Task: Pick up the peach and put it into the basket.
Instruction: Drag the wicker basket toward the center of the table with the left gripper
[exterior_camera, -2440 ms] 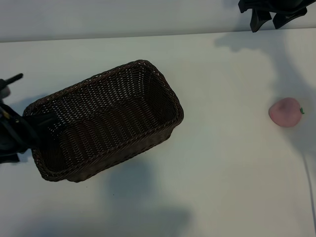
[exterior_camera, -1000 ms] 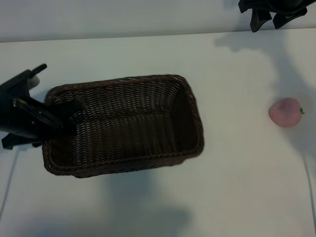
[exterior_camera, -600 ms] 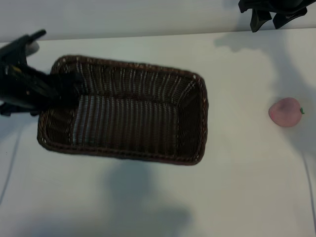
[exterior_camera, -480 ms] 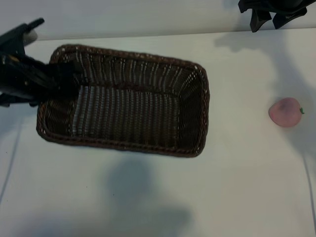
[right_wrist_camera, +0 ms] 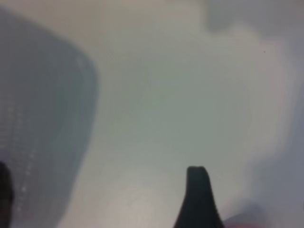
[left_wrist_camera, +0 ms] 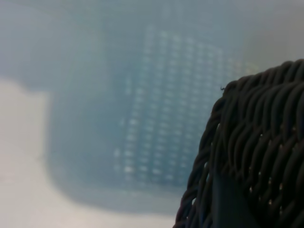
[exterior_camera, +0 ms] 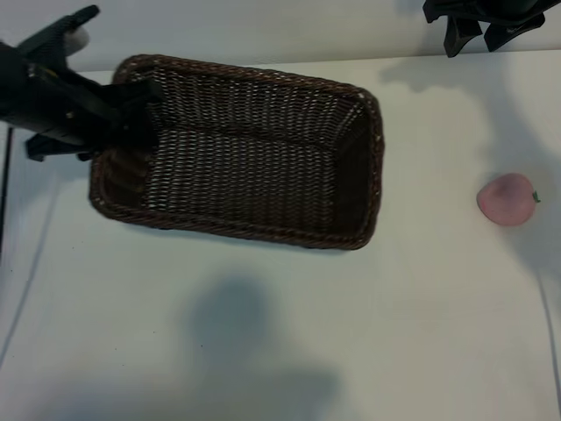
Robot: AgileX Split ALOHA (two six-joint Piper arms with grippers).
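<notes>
The dark-brown woven basket [exterior_camera: 263, 233] is held up over the far left part of the table, its long side roughly along the back edge. My left gripper [exterior_camera: 123, 110] is shut on the rim of its left short end; the left wrist view shows that braided rim [left_wrist_camera: 247, 142] close up with a dark finger [left_wrist_camera: 230, 204] behind the weave. The pale-pink peach [exterior_camera: 506, 199] rests alone at the right, well apart from the basket. My right gripper [exterior_camera: 478, 35] hangs open at the far right corner, above and behind the peach, with nothing in it.
The white table [exterior_camera: 289, 333] has free room along the whole front and between basket and peach. A thin cable [exterior_camera: 550, 324] runs along the right edge. The back wall [exterior_camera: 263, 26] stands just behind the basket.
The left gripper has carried the basket's left end toward the back of the table and swung the basket round, shifting it slightly right. The peach and the right arm have not moved.
</notes>
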